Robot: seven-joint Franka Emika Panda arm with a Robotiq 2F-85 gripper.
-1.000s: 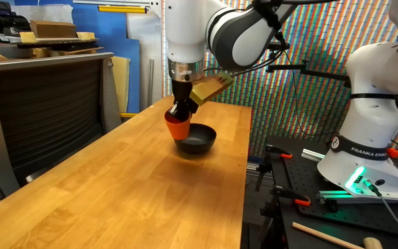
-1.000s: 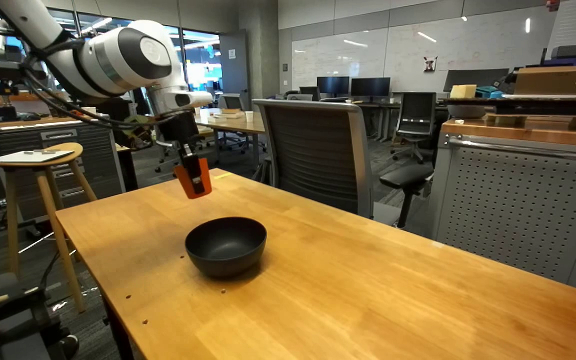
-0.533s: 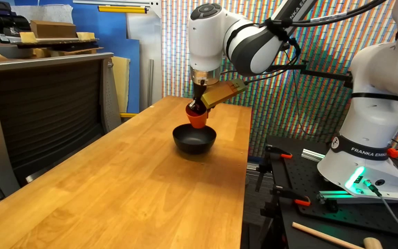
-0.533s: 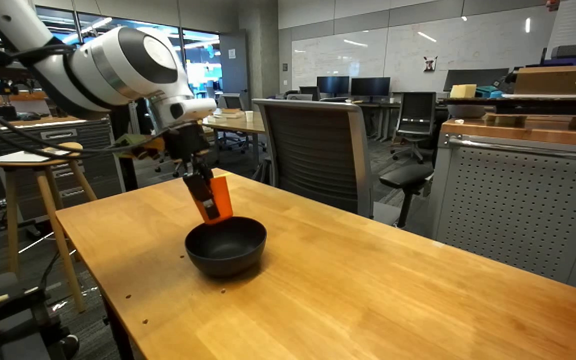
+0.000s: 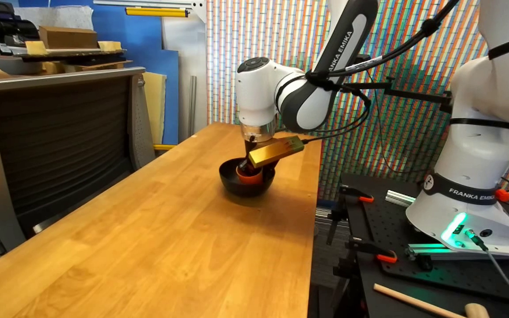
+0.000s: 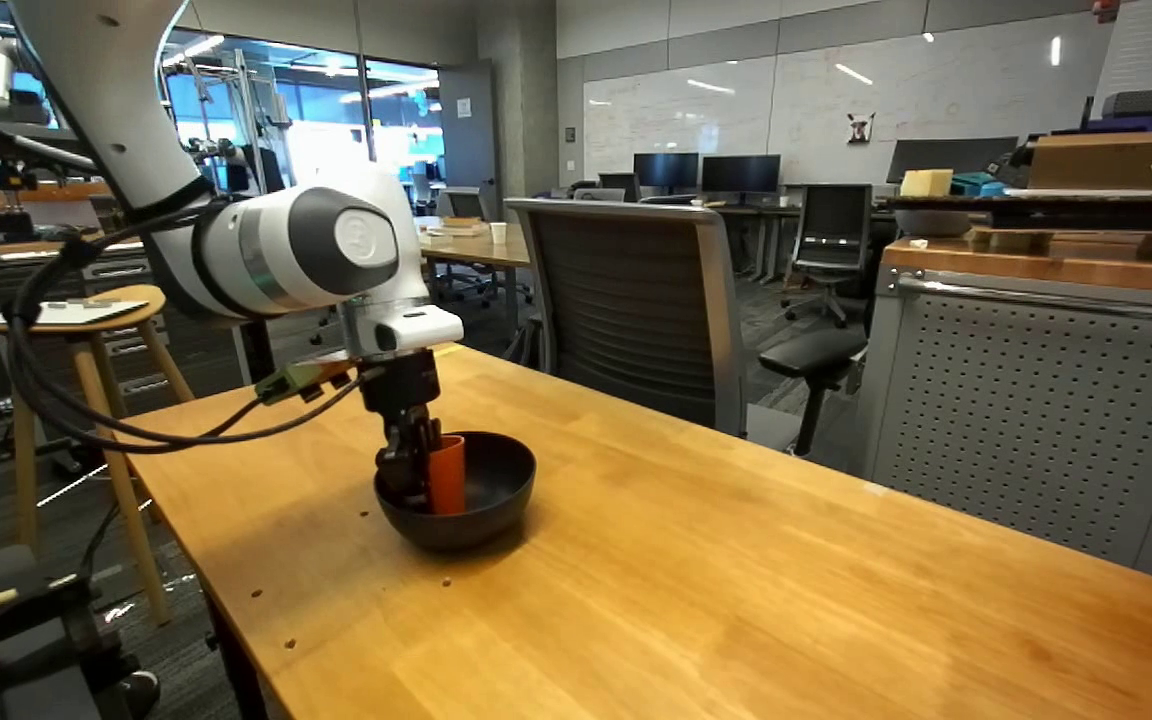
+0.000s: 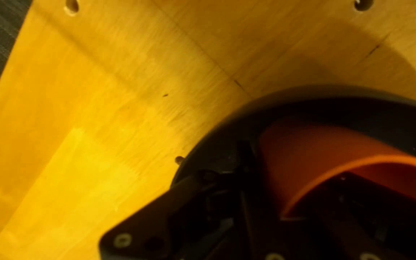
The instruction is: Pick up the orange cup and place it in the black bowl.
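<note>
One orange cup (image 6: 447, 478) is inside the black bowl (image 6: 489, 522).

Orange tapered plastic cup (image 6: 448, 478) lowering from above round black bowl (image 6: 471, 533) to inside it, standing straighter; black two-finger gripper (image 6: 420, 472) descending too.

Bowl (image 6: 471, 532) around gripper (image 5: 258, 171), open tabletop (image 6: 736, 560) beyond
</note>
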